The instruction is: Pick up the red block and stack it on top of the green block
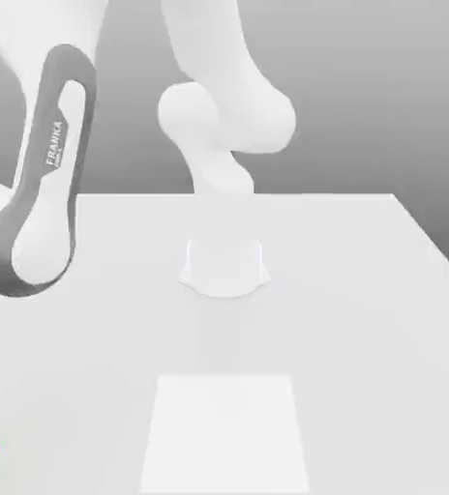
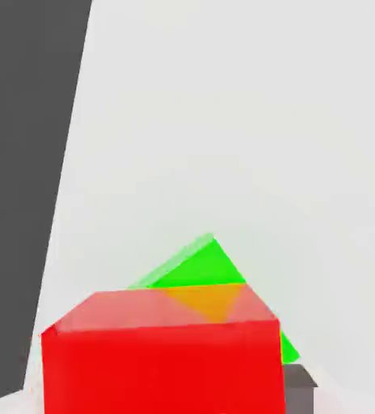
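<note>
Right up close in the hand view, here's the red block (image 2: 162, 368), big and bright, sitting over the green block (image 2: 207, 263) and covering much of it. The gripper (image 2: 166, 394) is right at the red block, and whether it is gripping or open, I can't tell! The green block pokes out with its corner turned at an angle to the red one. Over to the exterior view: red is directly above green at the picture's left edge, both cut off by it, with their visible parts meeting. Beneath the green block spreads the pale table (image 1: 364, 338). A lighter square patch (image 1: 224, 435) lies well to the exterior view's right of the green block. Farther back than the green block, the white arm (image 1: 44, 227) bends overhead, its base (image 1: 225, 271) standing on the table.
</note>
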Controlling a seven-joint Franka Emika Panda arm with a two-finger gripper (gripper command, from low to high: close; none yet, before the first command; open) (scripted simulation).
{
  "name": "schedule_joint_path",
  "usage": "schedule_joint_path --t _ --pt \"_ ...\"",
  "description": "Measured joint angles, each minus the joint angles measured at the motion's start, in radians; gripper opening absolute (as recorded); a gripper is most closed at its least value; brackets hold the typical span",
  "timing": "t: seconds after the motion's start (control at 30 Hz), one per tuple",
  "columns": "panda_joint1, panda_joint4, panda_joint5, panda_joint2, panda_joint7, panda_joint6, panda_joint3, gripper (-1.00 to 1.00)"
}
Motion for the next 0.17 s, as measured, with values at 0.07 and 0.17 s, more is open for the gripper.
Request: schedule_joint_path --t 0.07,0.17 --pt "0.000 0.000 0.000 0.000 0.000 0.000 0.000 1.00" --pt "-0.001 0.002 -0.007 -0.023 0.008 -0.026 -0.010 1.00"
